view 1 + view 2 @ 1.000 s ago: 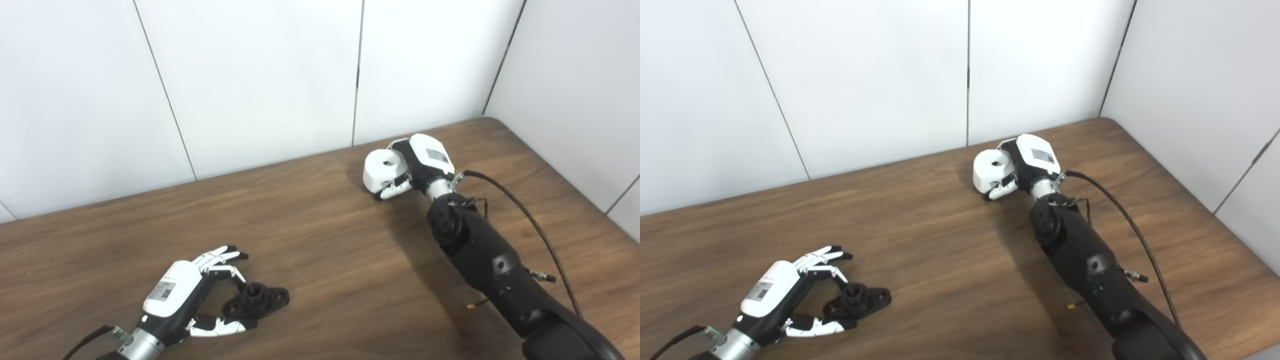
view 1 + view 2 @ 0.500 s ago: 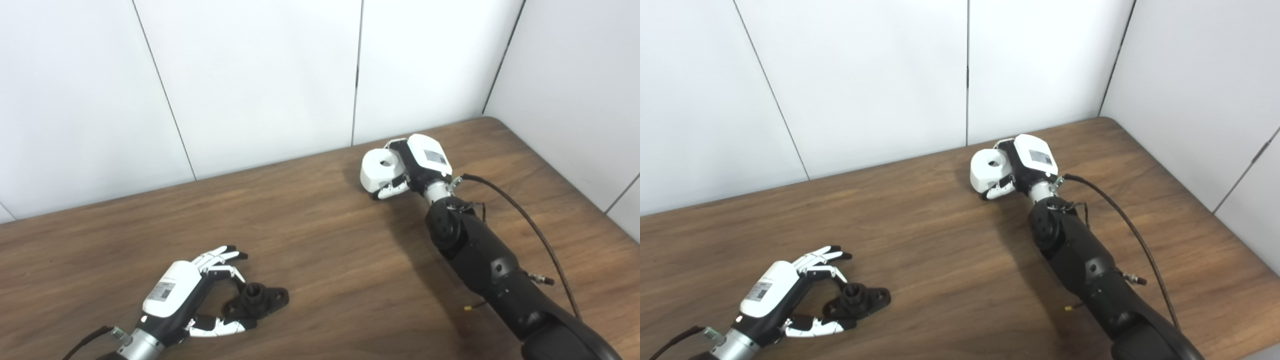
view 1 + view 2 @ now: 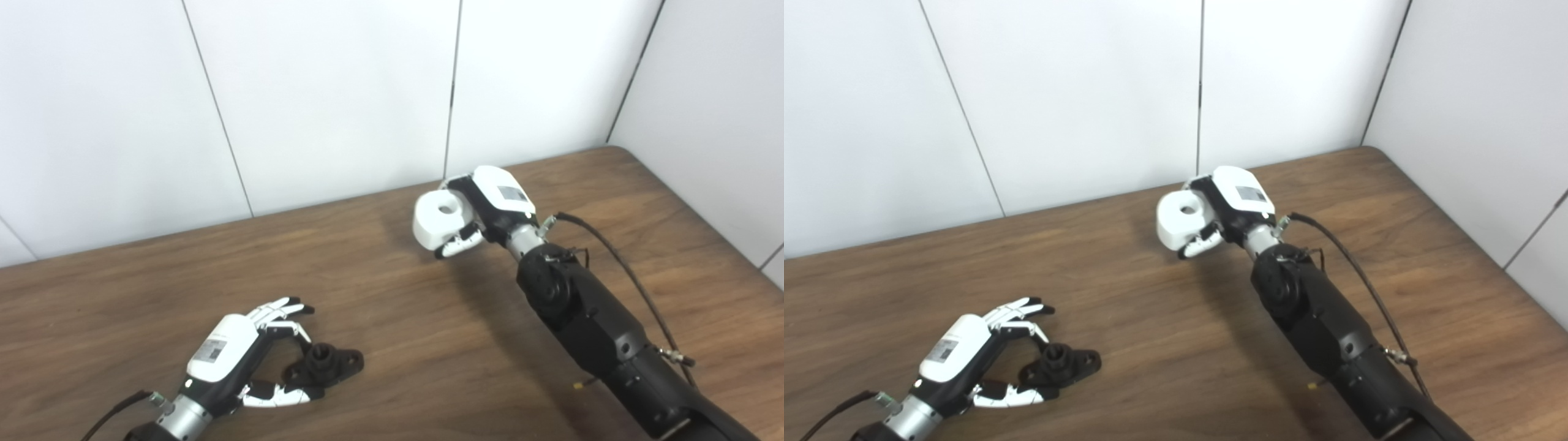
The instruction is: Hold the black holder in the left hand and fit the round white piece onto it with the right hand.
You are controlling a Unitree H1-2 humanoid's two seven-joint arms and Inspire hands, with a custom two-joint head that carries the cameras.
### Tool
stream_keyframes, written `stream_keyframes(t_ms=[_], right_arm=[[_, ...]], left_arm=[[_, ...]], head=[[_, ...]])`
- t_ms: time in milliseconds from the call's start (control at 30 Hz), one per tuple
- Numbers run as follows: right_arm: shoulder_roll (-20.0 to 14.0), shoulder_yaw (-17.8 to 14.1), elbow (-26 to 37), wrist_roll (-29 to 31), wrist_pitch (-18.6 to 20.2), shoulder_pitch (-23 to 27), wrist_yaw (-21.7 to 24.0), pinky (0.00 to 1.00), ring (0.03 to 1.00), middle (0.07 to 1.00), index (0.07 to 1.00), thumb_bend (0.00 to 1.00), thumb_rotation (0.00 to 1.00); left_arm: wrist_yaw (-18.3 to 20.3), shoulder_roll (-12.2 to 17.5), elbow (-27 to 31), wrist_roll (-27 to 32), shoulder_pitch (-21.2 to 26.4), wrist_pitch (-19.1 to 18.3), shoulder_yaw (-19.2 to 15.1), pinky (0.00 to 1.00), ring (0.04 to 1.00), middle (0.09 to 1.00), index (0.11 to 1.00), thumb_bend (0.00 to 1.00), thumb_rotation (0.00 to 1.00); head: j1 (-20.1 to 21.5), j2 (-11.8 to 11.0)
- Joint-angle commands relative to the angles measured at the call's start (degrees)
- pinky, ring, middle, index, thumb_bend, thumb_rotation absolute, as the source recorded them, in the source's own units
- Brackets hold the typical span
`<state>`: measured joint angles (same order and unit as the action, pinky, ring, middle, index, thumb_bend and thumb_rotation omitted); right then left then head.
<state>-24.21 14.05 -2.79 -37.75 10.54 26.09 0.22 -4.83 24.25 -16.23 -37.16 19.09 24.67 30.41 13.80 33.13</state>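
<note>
Dark wood-grain table (image 3: pixel 392 318), set against white wall panels (image 3: pixel 331 92) with thin vertical seams; the panels turn a corner past the table's far right end. Landmark for this entry: the black holder (image 3: pixel 324 365).

The holder lies flat on the table near the front edge, a short round post standing up from its base plate. The two eye views show the same layout from slightly different spots; the right eye view takes in a little more of the table's right edge, and the left eye view crops that part (nothing else differs).

Left hand (image 3: pixel 245 355) sits just left of the holder, back of the hand up, fingers (image 3: pixel 283 306) spread and curved over it, thumb lying along the table under its near side. Whether fingertips touch the holder: cannot tell; it is not lifted.

Right hand (image 3: pixel 1222 211) is well beyond the holder, up and to the right, forearm angled in from the lower right. It grips the round white piece (image 3: pixel 1179 220), fingers around its far side, thumb on its near side, centre hole facing upward, held clear of the table.
</note>
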Motion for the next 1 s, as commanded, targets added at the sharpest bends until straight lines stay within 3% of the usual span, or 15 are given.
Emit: stream_keyframes(t_ms=[0, 567, 800, 967], right_arm=[[0.43, -0.12, 4.07, -0.32, -0.21, 2.38, 1.54, 0.56, 0.675, 0.667, 0.481, 0.52, 0.14], [1.10, 0.62, 18.21, 0.97, -4.18, 0.84, 12.22, 0.53, 0.617, 0.637, 0.478, 0.52, 0.13], [1.77, 0.75, 23.11, 1.38, -2.81, 0.28, 17.45, 0.54, 0.633, 0.645, 0.478, 0.52, 0.13], [2.06, 0.89, 24.39, 2.44, -4.11, 0.01, 19.40, 0.52, 0.619, 0.643, 0.478, 0.52, 0.13]], left_arm=[[5.06, 0.76, -4.09, -5.54, -3.61, -3.23, 3.00, 0.89, 0.915, 0.854, 0.484, 0.52, 0.05], [6.52, -1.55, -3.00, -6.22, -2.37, -7.14, 3.70, 0.91, 0.933, 0.872, 0.485, 0.52, 0.05], [7.00, -2.24, -2.09, -6.66, -1.88, -8.96, 4.43, 0.92, 0.941, 0.875, 0.485, 0.52, 0.06], [6.93, -2.60, -1.92, -6.74, -1.71, -9.88, 4.79, 0.92, 0.943, 0.877, 0.485, 0.52, 0.06]], head=[[-0.52, 0.30], [-8.41, 2.61], [-11.49, 3.53], [-12.82, 4.08]])
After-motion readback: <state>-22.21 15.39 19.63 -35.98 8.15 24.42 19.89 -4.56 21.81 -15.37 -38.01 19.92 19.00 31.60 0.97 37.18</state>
